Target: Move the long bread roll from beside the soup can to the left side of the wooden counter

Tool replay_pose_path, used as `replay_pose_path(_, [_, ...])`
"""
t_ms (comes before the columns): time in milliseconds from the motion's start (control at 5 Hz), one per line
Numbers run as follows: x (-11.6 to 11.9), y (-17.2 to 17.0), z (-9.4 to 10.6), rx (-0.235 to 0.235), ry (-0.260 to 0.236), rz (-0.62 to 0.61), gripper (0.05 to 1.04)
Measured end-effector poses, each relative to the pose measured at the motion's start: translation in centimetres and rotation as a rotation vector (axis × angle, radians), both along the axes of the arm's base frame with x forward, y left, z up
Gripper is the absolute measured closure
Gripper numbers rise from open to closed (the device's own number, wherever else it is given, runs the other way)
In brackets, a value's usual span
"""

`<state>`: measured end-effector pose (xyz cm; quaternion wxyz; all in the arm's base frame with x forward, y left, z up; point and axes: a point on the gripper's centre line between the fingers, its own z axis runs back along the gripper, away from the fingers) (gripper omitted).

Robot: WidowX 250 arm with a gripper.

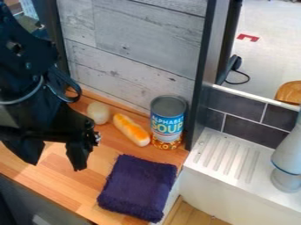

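Note:
The gripper (54,165) hangs over the left part of the wooden counter, its two fingers spread apart with nothing between them. Just right of its wrist lies a pale round object (98,113) against the back edge. Beside that is an orange and white elongated toy (131,129), lying at a slant. A soup can (168,122) stands upright to its right, near the corner post. In front of these, a folded dark purple cloth (138,186) lies flat at the counter's right end, to the right of the gripper.
Grey wood-look panels (132,44) rise behind the counter (64,189). A dark vertical post (203,74) stands behind the can. On the right are a white ridged drainboard (226,160), dark tiles (255,132) and a grey faucet-like piece (288,162).

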<state>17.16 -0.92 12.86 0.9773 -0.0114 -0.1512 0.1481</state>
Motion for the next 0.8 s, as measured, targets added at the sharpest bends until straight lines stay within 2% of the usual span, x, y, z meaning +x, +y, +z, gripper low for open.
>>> replay_pose_path(200, [0.0,-0.1,-0.3,-0.006,0.007,-0.001,0.083])
replay_pose_path(400, [3.0,1.9,-0.7,-0.056,0.012,0.092,0.083])
replay_pose_path(800, [7.4,4.5,-1.3,-0.114,-0.008,0.211,0.083])
